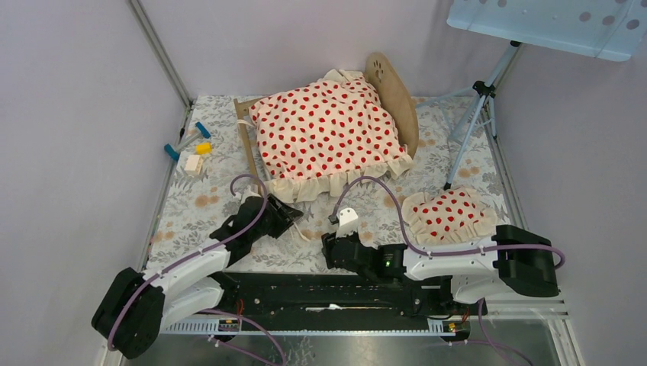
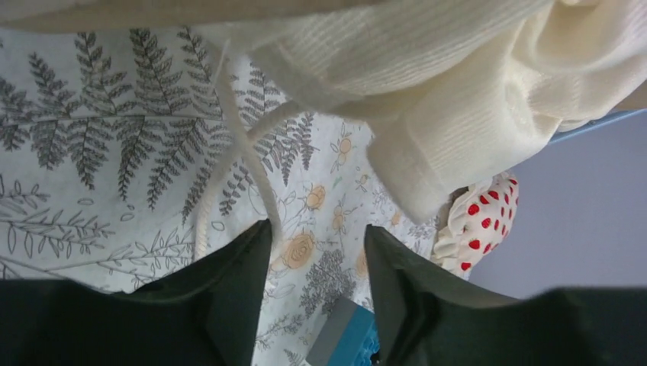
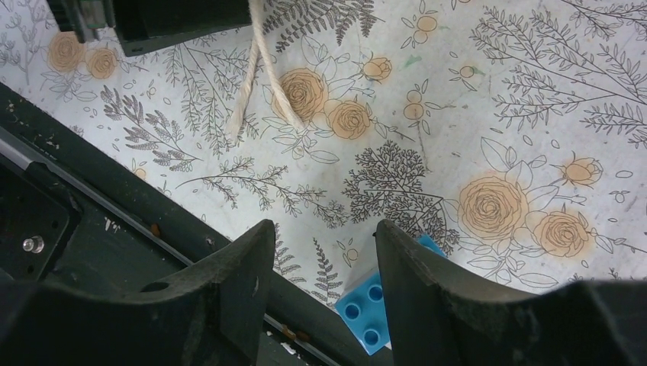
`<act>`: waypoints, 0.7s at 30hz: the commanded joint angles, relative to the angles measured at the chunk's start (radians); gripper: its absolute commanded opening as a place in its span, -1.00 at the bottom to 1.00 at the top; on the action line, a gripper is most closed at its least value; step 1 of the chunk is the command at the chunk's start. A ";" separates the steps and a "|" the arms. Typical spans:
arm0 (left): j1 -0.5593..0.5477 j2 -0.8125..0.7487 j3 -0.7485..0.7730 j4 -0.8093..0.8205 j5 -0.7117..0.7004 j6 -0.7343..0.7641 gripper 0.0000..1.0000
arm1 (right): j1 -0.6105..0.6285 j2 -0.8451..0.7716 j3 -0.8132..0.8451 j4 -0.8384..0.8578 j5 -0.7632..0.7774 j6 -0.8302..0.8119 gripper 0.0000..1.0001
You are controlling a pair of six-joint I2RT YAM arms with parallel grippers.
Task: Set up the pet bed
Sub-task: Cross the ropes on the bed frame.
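The pet bed (image 1: pixel 392 90) stands at the back middle of the table. Only its light-wood end boards show; its top lies hidden under a cream red-dotted blanket (image 1: pixel 328 128). The blanket's cream ruffle (image 2: pixel 450 114) hangs above my left gripper (image 2: pixel 317 229), which is open and empty just in front of the bed (image 1: pixel 288 217). A white cord (image 2: pixel 246 152) runs beside its left finger. A small red-dotted pillow (image 1: pixel 447 215) lies on the mat at the right. My right gripper (image 3: pixel 324 226) is open near the front edge (image 1: pixel 334 245), holding nothing.
A blue-and-white toy block (image 3: pixel 368 309) lies beside the right gripper's right finger, near the black front rail (image 3: pixel 114 221). Small coloured toy pieces (image 1: pixel 191 149) lie at the far left. A tripod (image 1: pixel 473 122) stands at the back right. Walls close in on both sides.
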State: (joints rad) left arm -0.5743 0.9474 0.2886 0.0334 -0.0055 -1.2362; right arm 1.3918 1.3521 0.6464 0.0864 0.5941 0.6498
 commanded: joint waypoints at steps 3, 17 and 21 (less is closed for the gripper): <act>-0.005 0.051 0.053 0.080 0.052 0.031 0.22 | -0.012 -0.080 -0.031 -0.015 0.067 0.026 0.18; -0.005 -0.061 0.086 -0.152 0.103 0.203 0.45 | -0.027 -0.114 -0.053 -0.010 0.057 -0.022 0.21; -0.005 -0.089 0.084 -0.199 0.085 0.221 0.50 | -0.031 -0.109 -0.046 -0.010 0.054 -0.030 0.21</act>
State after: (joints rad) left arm -0.5770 0.8921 0.3416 -0.1188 0.0753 -1.0687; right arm 1.3720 1.2629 0.5926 0.0860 0.6125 0.6365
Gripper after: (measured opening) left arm 0.742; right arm 0.601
